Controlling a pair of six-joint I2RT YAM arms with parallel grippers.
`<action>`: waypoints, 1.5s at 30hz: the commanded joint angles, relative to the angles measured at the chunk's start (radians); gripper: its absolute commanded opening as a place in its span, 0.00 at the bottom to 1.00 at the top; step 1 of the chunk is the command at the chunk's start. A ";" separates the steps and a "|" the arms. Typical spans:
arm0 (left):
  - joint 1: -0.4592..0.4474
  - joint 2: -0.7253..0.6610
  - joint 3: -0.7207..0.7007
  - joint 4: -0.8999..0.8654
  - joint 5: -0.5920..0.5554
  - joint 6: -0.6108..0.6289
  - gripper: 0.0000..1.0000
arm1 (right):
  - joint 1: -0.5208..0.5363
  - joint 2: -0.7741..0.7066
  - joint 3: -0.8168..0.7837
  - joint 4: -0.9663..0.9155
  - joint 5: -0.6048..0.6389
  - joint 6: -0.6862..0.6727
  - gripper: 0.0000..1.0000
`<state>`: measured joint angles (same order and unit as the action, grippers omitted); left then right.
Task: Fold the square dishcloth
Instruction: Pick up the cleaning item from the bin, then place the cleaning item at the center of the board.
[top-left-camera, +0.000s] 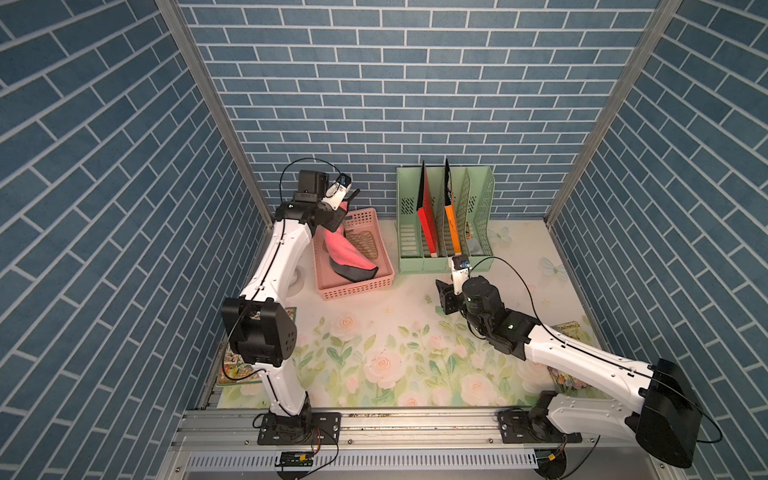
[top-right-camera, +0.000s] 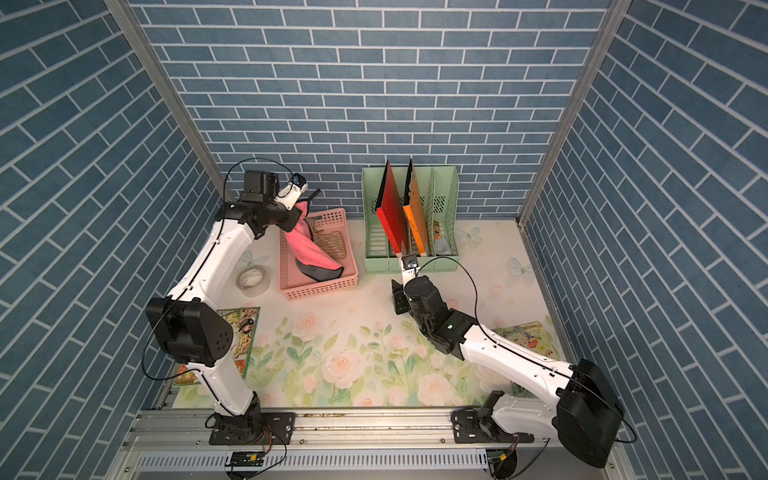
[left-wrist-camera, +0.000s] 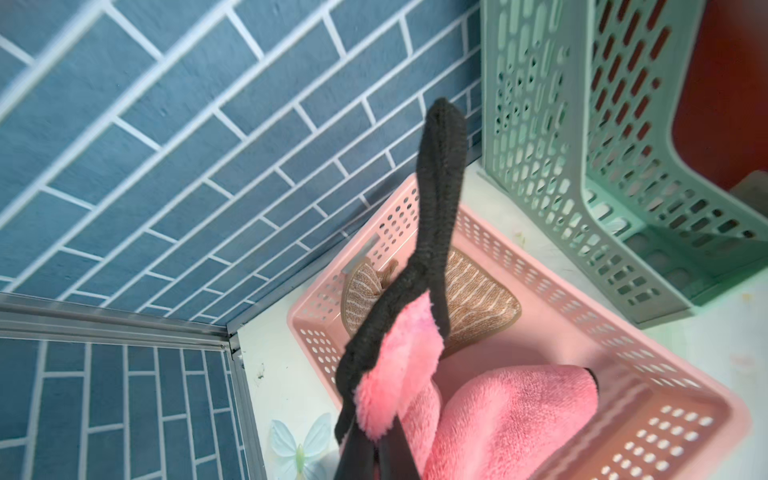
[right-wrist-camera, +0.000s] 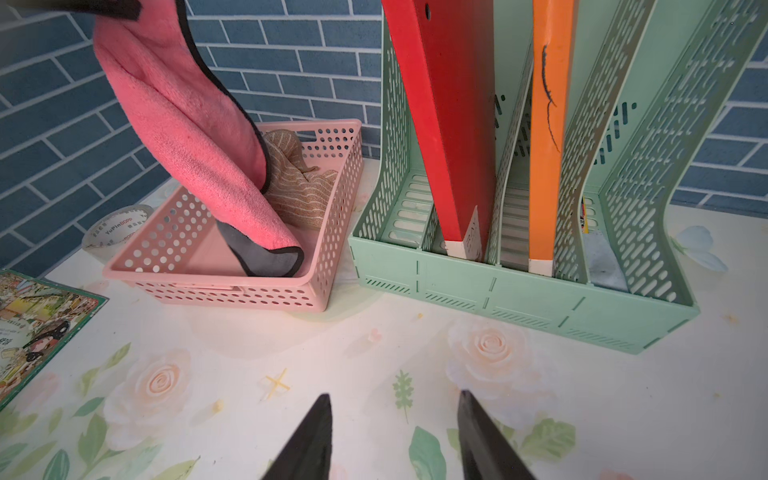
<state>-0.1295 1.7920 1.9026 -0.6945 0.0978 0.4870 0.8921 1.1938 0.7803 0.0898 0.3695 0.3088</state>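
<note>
The square dishcloth (top-left-camera: 348, 254) (top-right-camera: 311, 249) (right-wrist-camera: 187, 124) is pink plush with a black hem and a grey underside. It hangs from my left gripper (top-left-camera: 350, 198) (left-wrist-camera: 380, 442), which is shut on its upper hemmed edge above the back of the pink basket (top-left-camera: 357, 287) (right-wrist-camera: 208, 286). A black hem loop sticks up past the fingers. The cloth's lower end still rests inside the basket. My right gripper (top-left-camera: 444, 291) (right-wrist-camera: 395, 399) hovers open over the flowered table in front of the green file organiser, holding nothing.
A tan striped cloth (right-wrist-camera: 299, 183) (left-wrist-camera: 478, 299) lies in the basket's back part. The green file organiser (top-left-camera: 440, 264) holds a red folder (top-left-camera: 428, 216) and an orange folder (top-left-camera: 453, 226). A tape roll (top-right-camera: 251, 278) and a picture book (top-right-camera: 239, 332) lie left; another book (top-right-camera: 523, 334) lies right.
</note>
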 joint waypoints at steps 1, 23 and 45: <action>-0.001 -0.053 0.070 -0.133 0.163 0.004 0.00 | 0.006 0.002 0.016 0.002 -0.011 -0.014 0.50; -0.454 -0.326 0.061 -0.409 0.722 0.154 0.00 | -0.136 -0.231 0.042 -0.132 -0.289 -0.086 0.71; -0.008 -0.541 -0.887 -0.300 0.528 0.616 0.14 | -0.099 0.102 -0.051 -0.021 -0.384 -0.007 0.78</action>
<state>-0.1406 1.2724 1.0767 -1.0073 0.6765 1.0492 0.7696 1.2350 0.7151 0.0006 0.0425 0.2634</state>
